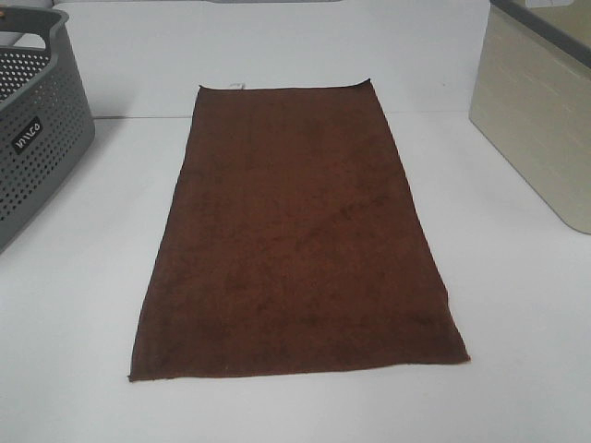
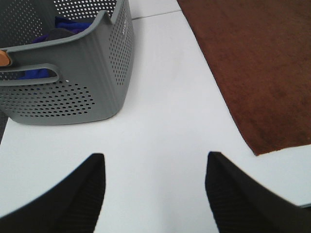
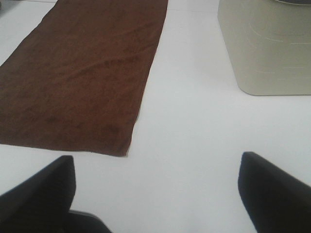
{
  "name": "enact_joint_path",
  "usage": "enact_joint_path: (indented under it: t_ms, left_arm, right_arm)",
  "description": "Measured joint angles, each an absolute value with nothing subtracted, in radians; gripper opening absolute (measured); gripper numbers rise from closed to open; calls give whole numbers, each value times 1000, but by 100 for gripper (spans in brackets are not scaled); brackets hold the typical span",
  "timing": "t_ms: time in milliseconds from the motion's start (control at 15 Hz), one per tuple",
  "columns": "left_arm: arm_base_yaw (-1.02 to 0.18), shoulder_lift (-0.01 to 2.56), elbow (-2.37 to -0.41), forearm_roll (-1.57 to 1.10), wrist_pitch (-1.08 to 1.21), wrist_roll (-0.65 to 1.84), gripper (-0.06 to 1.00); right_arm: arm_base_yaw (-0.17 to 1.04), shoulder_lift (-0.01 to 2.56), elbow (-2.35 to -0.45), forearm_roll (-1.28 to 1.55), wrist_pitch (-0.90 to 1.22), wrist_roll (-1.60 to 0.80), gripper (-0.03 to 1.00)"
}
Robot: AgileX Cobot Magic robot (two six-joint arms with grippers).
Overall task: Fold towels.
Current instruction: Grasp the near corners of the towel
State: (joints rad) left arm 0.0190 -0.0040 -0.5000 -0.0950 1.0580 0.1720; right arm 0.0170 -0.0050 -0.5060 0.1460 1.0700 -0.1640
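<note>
A dark reddish-brown towel lies spread flat in the middle of the white table, long side running away from me, with a small white tag at its far edge. Neither gripper shows in the exterior high view. In the left wrist view my left gripper is open and empty above bare table, the towel's near left corner ahead of it to one side. In the right wrist view my right gripper is open and empty, the towel's near right corner just ahead of it.
A grey perforated basket stands at the left edge; the left wrist view shows its wall and blue cloth inside. A beige bin stands at the right, also in the right wrist view.
</note>
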Motion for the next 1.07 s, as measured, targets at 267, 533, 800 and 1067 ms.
enact_joint_path:
  t_ms: [267, 533, 800, 1067]
  left_arm:
    - [19, -4, -500, -95, 1058, 172, 58]
    - [19, -4, -500, -95, 1058, 172, 58]
    - [19, -4, -500, -95, 1058, 172, 58]
    - [19, -4, -500, -95, 1058, 172, 58]
  right_arm:
    - [17, -5, -506, 146, 1070, -164, 85]
    - [17, -5, -506, 146, 1070, -164, 85]
    - [17, -5, -506, 146, 1070, -164, 85]
    - [17, -5, -506, 146, 1070, -164, 85]
